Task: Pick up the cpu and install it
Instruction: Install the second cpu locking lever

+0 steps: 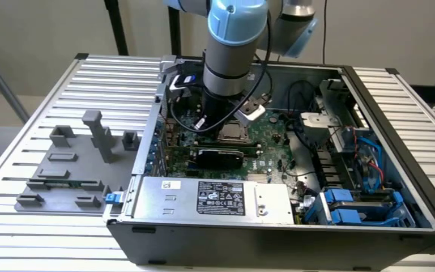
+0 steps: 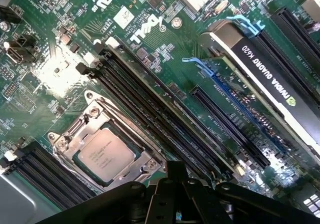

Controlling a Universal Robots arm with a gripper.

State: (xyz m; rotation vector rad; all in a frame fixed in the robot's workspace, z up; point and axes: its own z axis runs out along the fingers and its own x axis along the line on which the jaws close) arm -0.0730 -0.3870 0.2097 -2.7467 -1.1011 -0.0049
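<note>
The end effector (image 2: 175, 184) is clenched with nothing in it, hanging inside the open computer case (image 1: 278, 238) just above the green circuit board (image 2: 45, 68). The cpu (image 2: 106, 155) lies flat in its metal socket frame (image 2: 87, 119) right below. Black memory slots (image 2: 150, 114) run alongside the socket, and a graphics card (image 2: 270, 78) sits further out. On the counter (image 1: 36, 238), at the exterior view's left, stands a grey parts holder (image 1: 74, 170).
</note>
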